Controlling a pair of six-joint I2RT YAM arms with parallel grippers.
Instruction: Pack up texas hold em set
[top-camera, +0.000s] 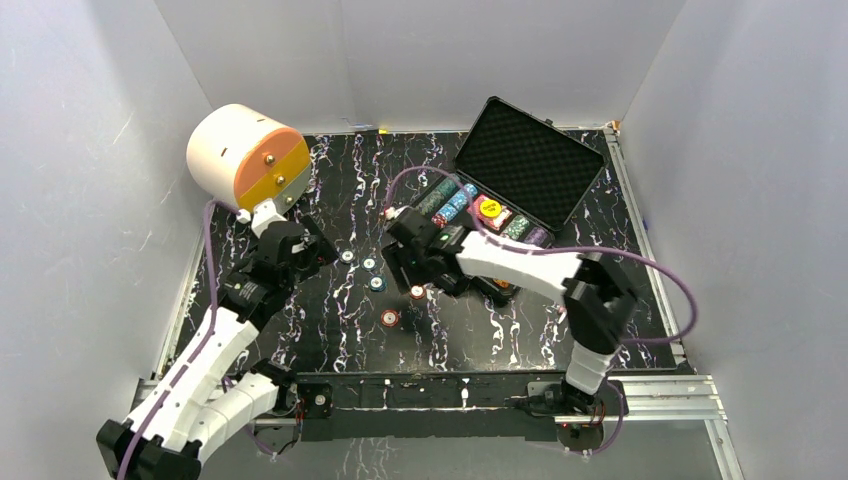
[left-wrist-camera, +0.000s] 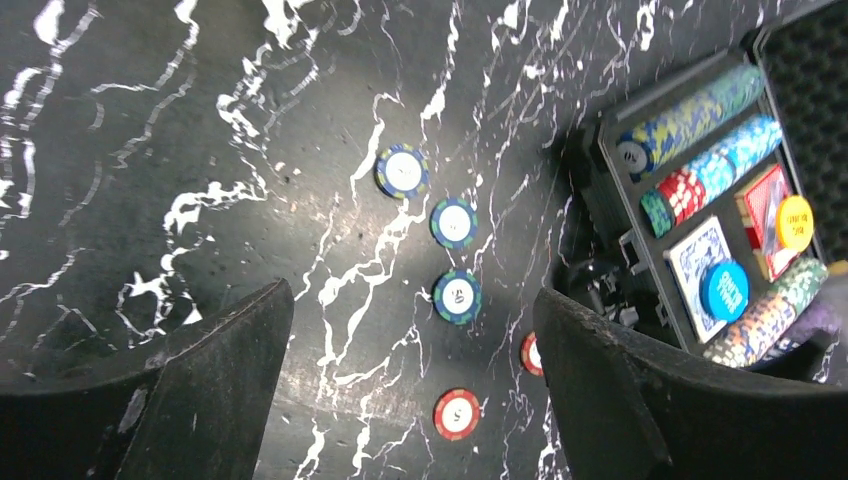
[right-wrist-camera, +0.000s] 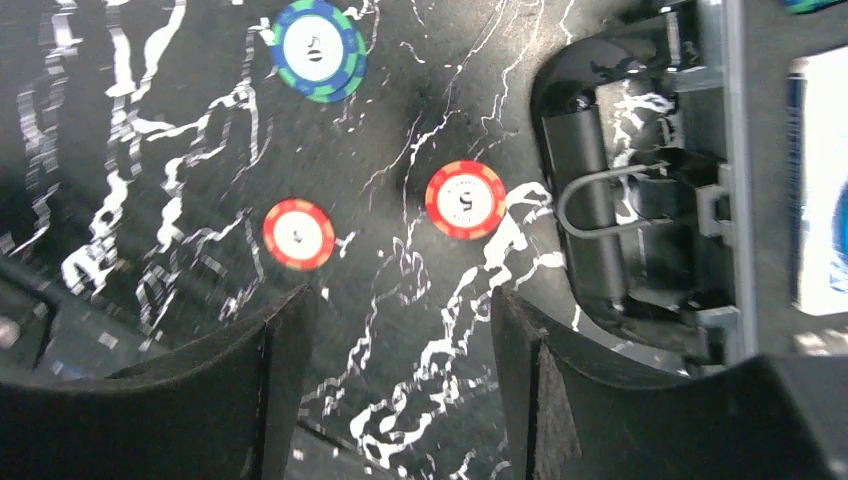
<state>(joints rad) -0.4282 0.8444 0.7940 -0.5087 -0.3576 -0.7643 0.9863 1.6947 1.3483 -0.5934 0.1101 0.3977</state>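
Observation:
The black case (top-camera: 530, 160) stands open at the back right, with rows of chips (top-camera: 455, 200) and card decks (left-wrist-camera: 700, 250) inside. Several loose chips lie on the black marbled table: three blue-rimmed ones (left-wrist-camera: 454, 222) in a line and two red ones (top-camera: 389, 318). My left gripper (top-camera: 318, 250) is open and empty above the table left of the loose chips; in its wrist view its gripper (left-wrist-camera: 410, 292) frames a blue chip (left-wrist-camera: 457, 296) and a red chip (left-wrist-camera: 457, 414). My right gripper (top-camera: 412, 262) is open and empty over the red chips (right-wrist-camera: 466, 199), beside the case's handle (right-wrist-camera: 600, 205).
A white-and-orange round drawer unit (top-camera: 245, 160) sits at the back left, close behind the left arm. White walls enclose the table on three sides. A metal rail (top-camera: 640, 395) runs along the near edge.

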